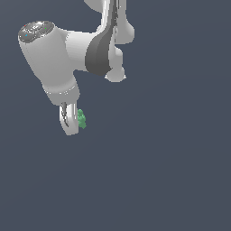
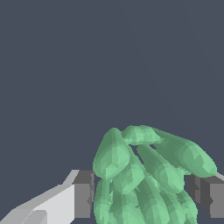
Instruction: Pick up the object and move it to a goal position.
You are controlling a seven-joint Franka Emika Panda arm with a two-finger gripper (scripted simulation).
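The object (image 1: 81,119) is a small bright green knobbly lump, seen in the exterior view at the tip of the white gripper (image 1: 73,122), left of centre. In the wrist view the object (image 2: 148,175) fills the space between two grey finger pads (image 2: 83,194), which press against it from both sides. The gripper (image 2: 144,197) is shut on it. In the exterior view one white finger hides the gap and part of the lump. Nothing under the gripper shows whether the object rests on a surface or hangs above it.
The white arm (image 1: 67,54) with its dark grey joint reaches in from the top of the exterior view. All around is a plain dark blue-grey ground (image 1: 171,171) with no other objects or edges showing.
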